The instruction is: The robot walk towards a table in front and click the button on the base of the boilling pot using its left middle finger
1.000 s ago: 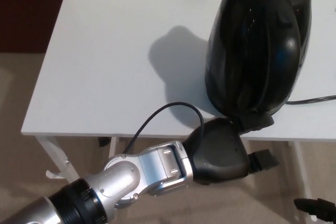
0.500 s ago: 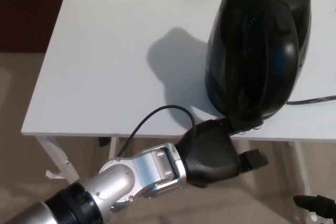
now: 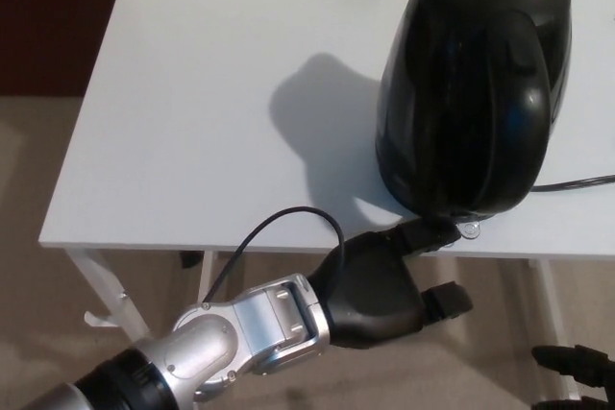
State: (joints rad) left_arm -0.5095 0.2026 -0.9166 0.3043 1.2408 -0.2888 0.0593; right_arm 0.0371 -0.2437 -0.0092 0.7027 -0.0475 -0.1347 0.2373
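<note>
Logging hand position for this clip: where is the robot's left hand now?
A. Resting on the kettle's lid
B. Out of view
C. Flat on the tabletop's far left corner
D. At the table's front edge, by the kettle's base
D: the left hand sits at the front edge of the table, a finger reaching the base of the kettle.

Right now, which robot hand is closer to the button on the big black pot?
The left hand. It sits at the table's front edge with a finger reaching up to the small switch at the base of the pot. The right hand only peeks in low at the corner, apart from the pot.
</note>
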